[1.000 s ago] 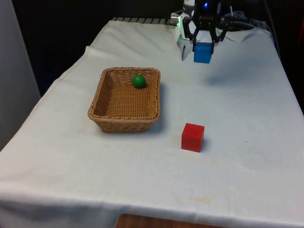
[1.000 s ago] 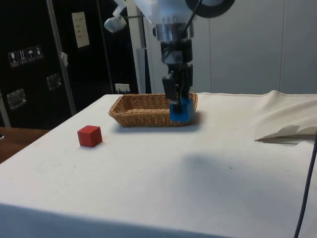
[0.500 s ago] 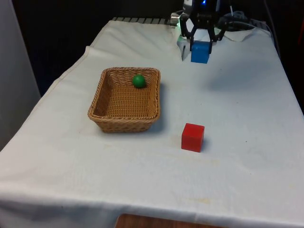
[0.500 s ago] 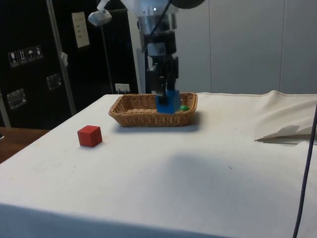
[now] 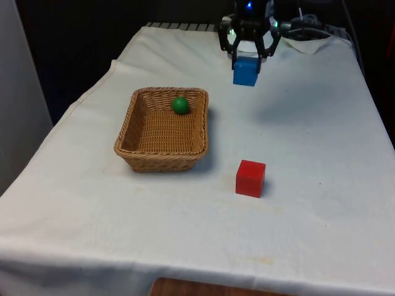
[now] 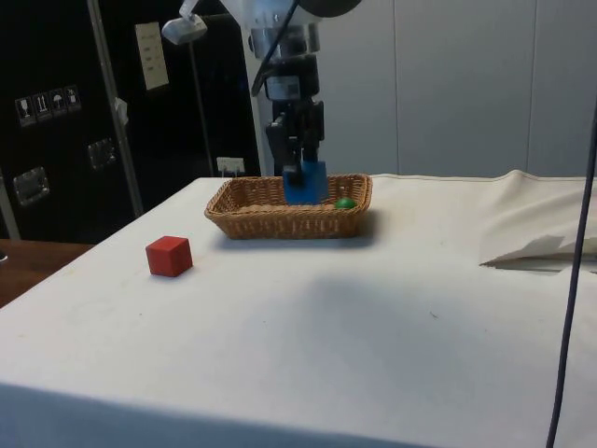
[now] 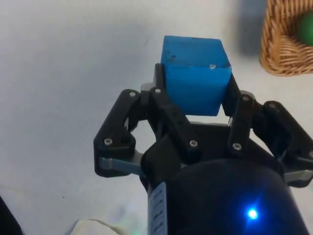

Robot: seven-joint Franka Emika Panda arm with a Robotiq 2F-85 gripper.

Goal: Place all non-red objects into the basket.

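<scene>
The jaws are closed on a blue cube (image 5: 245, 71) — matte, faintly scuffed on one face — pinched by two opposite sides and hanging clear above the desk (image 5: 308, 142). The gripper (image 5: 247, 57) hovers beyond the wicker basket (image 5: 162, 150), toward the front view's right. A green ball (image 5: 180, 105) lies in the basket's far corner. A red cube (image 5: 250, 178) sits on the white cloth nearby — dark cabinets behind.
</scene>
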